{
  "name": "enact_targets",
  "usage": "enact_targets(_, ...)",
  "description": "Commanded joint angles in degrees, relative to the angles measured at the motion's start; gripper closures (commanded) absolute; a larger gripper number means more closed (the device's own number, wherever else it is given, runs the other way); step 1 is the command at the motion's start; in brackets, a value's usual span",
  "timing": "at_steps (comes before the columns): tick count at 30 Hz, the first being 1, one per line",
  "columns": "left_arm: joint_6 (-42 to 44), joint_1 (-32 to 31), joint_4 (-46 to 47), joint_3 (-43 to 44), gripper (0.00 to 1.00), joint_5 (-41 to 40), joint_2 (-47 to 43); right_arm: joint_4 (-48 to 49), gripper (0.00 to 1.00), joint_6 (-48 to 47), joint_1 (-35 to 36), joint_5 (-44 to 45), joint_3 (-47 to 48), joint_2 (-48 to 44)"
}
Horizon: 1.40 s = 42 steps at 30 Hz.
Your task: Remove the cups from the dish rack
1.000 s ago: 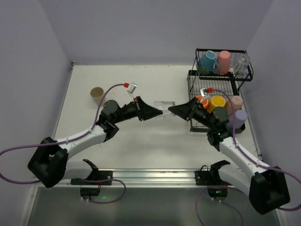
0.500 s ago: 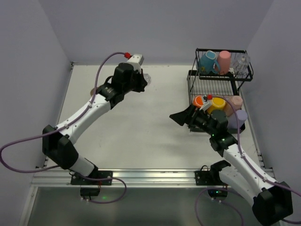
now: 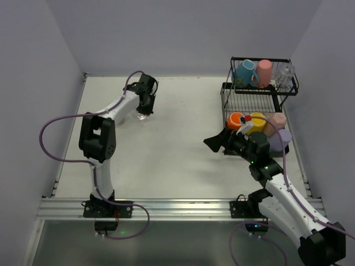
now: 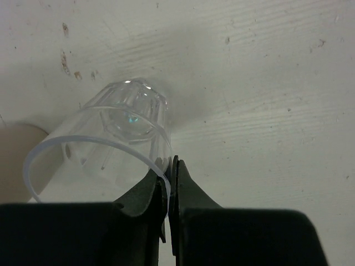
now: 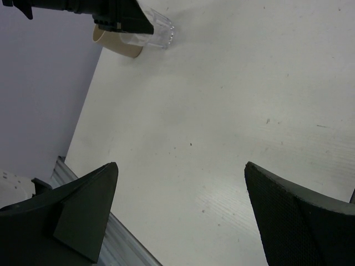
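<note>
Fingers of the left gripper are pressed almost together on the rim of the clear cup, with only its thin wall between them. 1 second ago this cup hung over the middle of the table with both grippers at it, which reads as a handover. 0.5 seconds ago the left arm had swung it toward the far-left corner. Now the arm reaches down there, and the cup's base is at or just above the tabletop; the pictures do not settle whether it touches. It sits just beside the beige cup, which already stands out on the table.

The right gripper has drawn back toward the dish rack. Its fingers are spread wide and carry nothing.

So the 2nd cup looks nearly delivered, needing only release. 7 cups remain in the rack. On the upper shelf are the blue mug, the salmon cup and another clear cup. On the lower tray are the orange cup, the yellow cup, the pale pink cup and the lavender cup. With the right arm parked next to the lower tray, 1 of those 4 seems the likely next pick.
</note>
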Motion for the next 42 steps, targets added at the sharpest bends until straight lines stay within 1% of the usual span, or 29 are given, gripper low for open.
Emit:
enact_targets(1,2.7,1.5,-3.9,4.4,1.0,0.9,1.8,-0.5,0.01,-2.2,0.1,1.5,0.6,-0.5)
enact_targets(3,2.8,1.5,-4.3,5.6,1.0,-1.6,2.6,-0.3,0.01,-2.2,0.0,1.4,0.4,-0.2)
enact_targets(6,2.9,1.5,-4.7,6.8,0.93,-1.9,3.6,-0.1,0.01,-1.9,0.0,1.2,0.4,0.0)
enact_targets(7,3.0,1.5,-5.0,7.2,0.89,-2.1,4.0,-0.1,0.01,-1.9,0.0,1.2,0.5,0.2)
enact_targets(8,2.9,1.5,-5.8,7.6,0.8,-2.4,4.3,-0.2,0.01,-1.9,0.0,1.1,0.7,0.3)
enact_targets(10,2.9,1.5,-6.3,8.8,0.71,-2.8,5.0,-0.5,0.01,-2.0,0.1,1.4,1.2,0.2)
enact_targets(11,3.0,1.5,-6.8,9.0,0.63,-2.8,5.2,-0.5,0.01,-2.1,0.0,1.7,1.5,0.2)
enact_targets(12,2.9,1.5,-6.9,9.4,0.59,-2.9,5.1,-2.2,0.01,-2.4,0.0,1.9,2.2,0.1)
enact_targets(13,2.8,1.5,-7.0,9.4,0.51,-2.9,4.9,-2.4,0.01,-2.6,0.1,2.4,2.4,0.1)
enact_targets(19,2.8,1.5,-7.3,9.9,0.38,-4.3,3.2,-5.8,0.01,-4.1,0.0,4.9,5.3,-0.1)
enact_targets(20,2.6,1.5,-6.8,9.8,0.23,-4.2,2.4,-6.6,0.01,-4.4,0.1,7.1,5.8,-0.6)
enact_targets(21,2.5,1.4,-6.4,9.8,0.0,-4.0,0.4,-8.3,0.01,-5.3,0.0,8.5,6.8,-0.8)
enact_targets(22,2.3,1.3,-6.0,9.8,0.0,-3.6,-1.0,-9.5,0.01,-5.7,0.0,9.4,7.5,-1.2)
enact_targets(23,1.5,0.9,-2.9,8.9,0.0,-3.4,-3.1,-10.3,0.01,-6.1,0.1,12.1,8.8,-1.6)
enact_targets(24,1.3,0.0,-0.1,7.5,0.0,-3.1,-8.6,-12.6,0.01,-7.2,0.0,13.9,9.6,-2.2)
enact_targets(26,0.6,-2.7,8.9,2.6,0.0,-2.4,-15.0,-14.6,0.01,-7.9,-0.1,17.4,11.5,-2.8)
enact_targets(27,0.6,-3.8,12.5,0.5,0.0,-1.7,-21.8,-16.3,0.01,-8.3,-0.1,20.8,12.0,-3.5)
enact_targets(28,0.5,-4.9,17.2,-0.9,0.0,-1.0,-24.8,-17.3,0.01,-8.7,-0.1,22.9,12.5,-3.6)
enact_targets(29,0.2,-6.9,18.9,-3.1,0.0,0.0,-30.0,-19.6,0.01,-9.2,-0.2,25.4,13.7,-3.7)
enact_targets(30,-0.3,-7.9,20.0,-3.9,0.0,2.9,-32.4,-20.5,0.01,-9.4,-0.7,30.3,14.2,-3.8)
enact_targets(32,-1.9,-9.3,21.5,-7.0,0.0,8.8,-37.9,-23.0,0.01,-9.5,-1.9,33.5,15.5,-3.9)
enact_targets(33,-2.5,-9.5,21.5,-8.7,0.0,15.0,-39.8,-23.6,0.01,-9.5,-3.6,35.0,16.0,-4.1)
enact_targets(34,-4.2,-9.8,22.9,-11.0,0.0,17.6,-41.6,-24.1,0.01,-9.5,-4.6,35.8,16.3,-4.1)
enact_targets(35,-4.6,-10.2,23.9,-13.9,0.0,23.4,-46.1,-24.9,0.01,-9.2,-6.9,36.6,16.8,-4.0)
enact_targets(36,-4.9,-10.3,24.7,-19.9,0.0,25.9,-48.3,-25.2,0.01,-9.2,-8.4,37.5,17.0,-3.9)
enact_targets(38,-5.8,-10.7,26.5,-26.3,0.0,28.3,-54.8,-25.6,0.01,-8.8,-11.2,41.1,17.0,-3.6)
enact_targets(39,-6.0,-10.7,27.3,-32.8,0.0,30.0,-57.1,-25.6,0.01,-8.7,-13.1,43.0,16.8,-3.5)
enact_targets(40,-6.5,-10.7,28.8,-35.9,0.0,30.6,-59.0,-25.6,0.01,-8.6,-13.7,47.5,16.8,-2.9)
enact_targets(42,-5.8,-10.8,30.0,-43.4,0.0,31.5,-63.8,-25.6,0.01,-8.9,-15.3,52.5,17.0,-2.1)
